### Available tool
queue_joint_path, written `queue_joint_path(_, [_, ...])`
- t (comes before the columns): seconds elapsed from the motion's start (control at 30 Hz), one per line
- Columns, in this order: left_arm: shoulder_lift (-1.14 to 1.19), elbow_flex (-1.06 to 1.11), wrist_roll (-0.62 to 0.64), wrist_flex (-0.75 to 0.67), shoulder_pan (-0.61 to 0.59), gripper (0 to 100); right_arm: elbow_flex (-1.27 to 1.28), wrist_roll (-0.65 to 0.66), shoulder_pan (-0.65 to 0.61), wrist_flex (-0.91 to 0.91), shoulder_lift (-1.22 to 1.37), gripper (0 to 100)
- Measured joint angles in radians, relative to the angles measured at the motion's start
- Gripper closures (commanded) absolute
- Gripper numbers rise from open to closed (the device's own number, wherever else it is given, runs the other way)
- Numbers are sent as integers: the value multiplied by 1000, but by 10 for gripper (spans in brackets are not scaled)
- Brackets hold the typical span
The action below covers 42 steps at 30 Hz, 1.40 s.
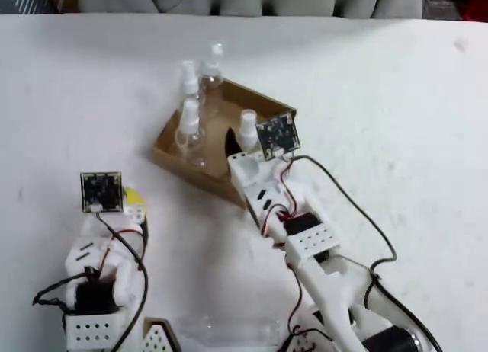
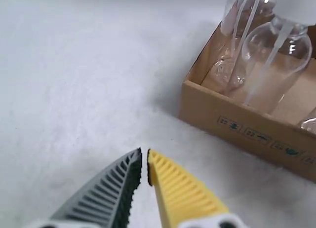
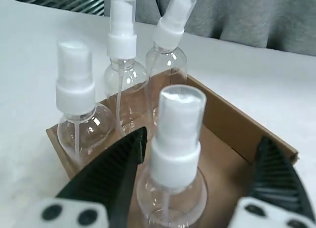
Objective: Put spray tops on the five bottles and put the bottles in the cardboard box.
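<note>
The cardboard box [image 1: 263, 107] sits mid-table and holds several clear bottles with white spray tops, all upright. My right gripper [image 3: 202, 141] is over the box, open, with the nearest bottle [image 3: 174, 161] standing between its jaws, the black finger [image 3: 111, 176] close beside it. Behind stand three more bottles [image 3: 76, 114] [image 3: 123, 75] [image 3: 170, 55]. From above, that gripper [image 1: 242, 142] is at the bottle [image 1: 248, 126] in the box's near right part. My left gripper [image 2: 144, 161] is shut and empty, low over the white table, left of the box [image 2: 247, 132].
The left arm [image 1: 103, 253] rests at the table's near left. Cables [image 1: 358, 207] trail from the right arm [image 1: 320, 260]. A clear plastic piece [image 1: 221, 333] lies at the front edge. White table [image 1: 381, 100] stretches right of the box.
</note>
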Motion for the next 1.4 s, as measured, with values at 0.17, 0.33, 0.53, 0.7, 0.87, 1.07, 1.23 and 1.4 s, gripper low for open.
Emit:
queue_joint_path(0.17, [0, 0, 0, 0, 0, 980, 0, 0, 0, 68, -81, 697])
queue_joint_path(0.33, [0, 0, 0, 0, 0, 980, 0, 0, -31, 201, -226, 700])
queue_joint_path(0.53, [0, 0, 0, 0, 0, 980, 0, 0, -40, 407, -450, 704])
queue_joint_path(0.7, [0, 0, 0, 0, 0, 980, 0, 0, 2, 611, -651, 868])
queue_joint_path(0.87, [0, 0, 0, 0, 0, 980, 0, 0, 115, 707, -784, 982])
queue_joint_path(1.07, [0, 0, 0, 0, 0, 980, 6, 0, 229, 730, -775, 982])
queue_joint_path(1.23, [0, 0, 0, 0, 0, 980, 6, 0, 284, 730, -638, 982])
queue_joint_path(1.4, [0, 0, 0, 0, 0, 980, -78, 0, 311, 867, -451, 981])
